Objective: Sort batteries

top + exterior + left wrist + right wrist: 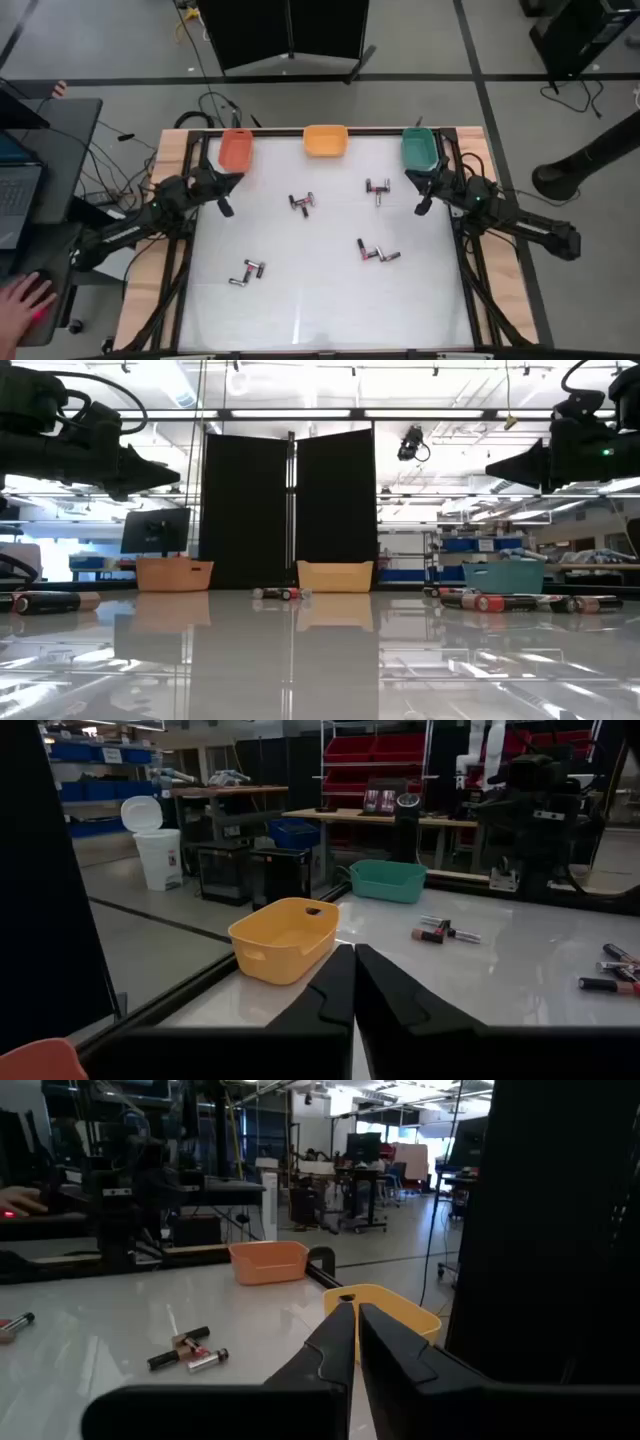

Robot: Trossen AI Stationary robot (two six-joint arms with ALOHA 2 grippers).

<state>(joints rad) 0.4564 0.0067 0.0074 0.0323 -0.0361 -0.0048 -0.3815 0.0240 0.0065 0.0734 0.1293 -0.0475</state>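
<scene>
Three bins [325, 140] along table's [320, 310] far edge, batteries [302, 202] seemingly in four clusters before them

Both my arms are dark, near-black, built of chunky jointed segments. The left arm [130, 228] has thin cables trailing off its base end; the right arm [520, 222] shows a small green light near its wrist, also visible from the low view. Left gripper [354, 982]: two long, flat, matte black fingers [335, 990] tapering to narrow tips from a broad black block. Right gripper [357, 1335] looks the same, black tapered fingers [338, 1342], no markings I can read.
</scene>
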